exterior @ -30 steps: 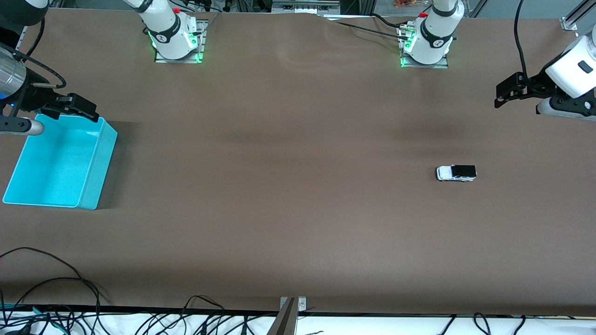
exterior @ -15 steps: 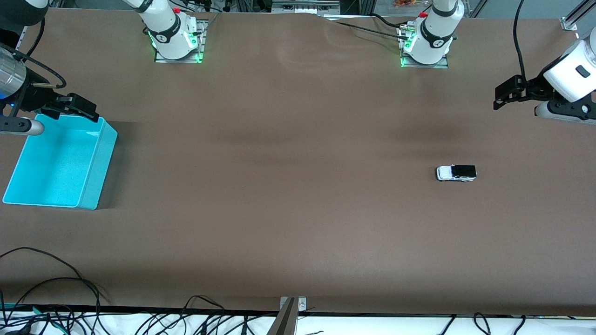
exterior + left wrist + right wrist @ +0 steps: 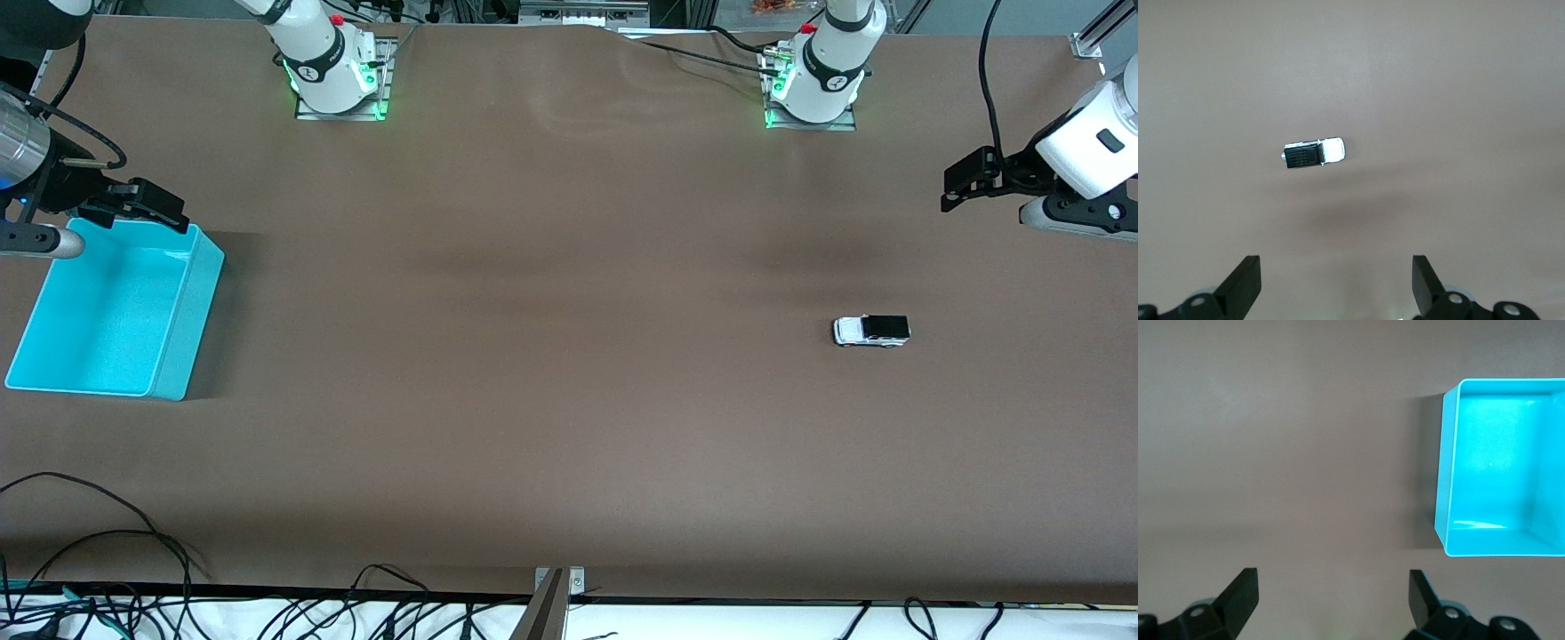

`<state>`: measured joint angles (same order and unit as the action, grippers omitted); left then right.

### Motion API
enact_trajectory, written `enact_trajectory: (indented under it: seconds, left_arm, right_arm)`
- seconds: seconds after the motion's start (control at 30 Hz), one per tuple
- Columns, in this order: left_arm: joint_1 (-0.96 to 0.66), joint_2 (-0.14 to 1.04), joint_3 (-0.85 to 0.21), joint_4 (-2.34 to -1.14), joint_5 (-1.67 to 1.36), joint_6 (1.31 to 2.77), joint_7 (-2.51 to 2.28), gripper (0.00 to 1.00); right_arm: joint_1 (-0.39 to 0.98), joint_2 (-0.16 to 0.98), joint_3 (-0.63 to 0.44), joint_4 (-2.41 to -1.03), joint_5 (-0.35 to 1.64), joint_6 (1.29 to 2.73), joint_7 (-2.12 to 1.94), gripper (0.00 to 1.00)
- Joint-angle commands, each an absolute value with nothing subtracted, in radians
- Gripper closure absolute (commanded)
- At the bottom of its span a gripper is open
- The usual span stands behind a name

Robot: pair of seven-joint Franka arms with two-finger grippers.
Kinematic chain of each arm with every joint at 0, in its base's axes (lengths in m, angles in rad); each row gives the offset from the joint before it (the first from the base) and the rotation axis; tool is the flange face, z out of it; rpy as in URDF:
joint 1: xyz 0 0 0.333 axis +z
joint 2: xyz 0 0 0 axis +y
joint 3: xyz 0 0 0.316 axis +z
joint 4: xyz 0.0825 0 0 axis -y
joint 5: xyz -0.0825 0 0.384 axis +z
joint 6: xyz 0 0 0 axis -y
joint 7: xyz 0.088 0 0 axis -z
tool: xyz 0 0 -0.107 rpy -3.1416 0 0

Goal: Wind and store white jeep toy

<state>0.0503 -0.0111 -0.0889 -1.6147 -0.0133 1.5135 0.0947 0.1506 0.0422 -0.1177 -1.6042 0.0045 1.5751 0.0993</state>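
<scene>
1. Front view: a wide brown table [image 3: 569, 356] fills the frame, its covering faintly rippled up by my two bases. Loose black cables [image 3: 98, 569] trail along the edge nearest the camera, past the table's rim. The white jeep toy [image 3: 871, 331] sits on its wheels on bare tabletop toward my left arm's end, well apart from everything else. A turquoise bin [image 3: 182, 338] stands at my right arm's end. My left gripper [image 3: 956, 185] hangs in the air over the table's end, near the frame's edge, its fingers spread with nothing between them. My right gripper [image 3: 147, 209] hangs over the bin's rim nearest the bases, and that arm waits. Both arms are cut off by the frame, and I can read no writing on the round marks on my bases.

2. Left wrist view: the jeep [image 3: 1313, 153] lies on plain brown surface, black roof showing, with a soft shadow between it and me. Only the tips of my fingers [image 3: 1245, 283] show, set wide apart and empty.

3. Right wrist view: one end of the bin [image 3: 1446, 473] shows, the rest cut off, its inside glossy. My fingers [image 3: 1238, 593] stand wide open over bare table beside it.
</scene>
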Motion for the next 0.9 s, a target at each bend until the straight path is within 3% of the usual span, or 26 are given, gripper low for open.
enact_trajectory:
  seconds: [0.0,0.13,0.87]
  left_arm:
    - [0.051,0.011,-0.087,-1.586,-0.006,1.5,0.114,0.0]
    - [0.046,0.08,-0.089,-1.58,0.006,1.494,0.144,0.0]
    - [0.101,0.19,-0.081,-1.503,0.012,1.505,0.618,0.0]
  right_arm:
    - [0.155,0.032,-0.117,-1.606,-0.009,1.571,0.087,0.0]
    - [0.155,0.032,-0.117,-1.606,-0.009,1.571,0.087,0.0]
    - [0.155,0.032,-0.117,-1.606,-0.009,1.571,0.087,0.0]
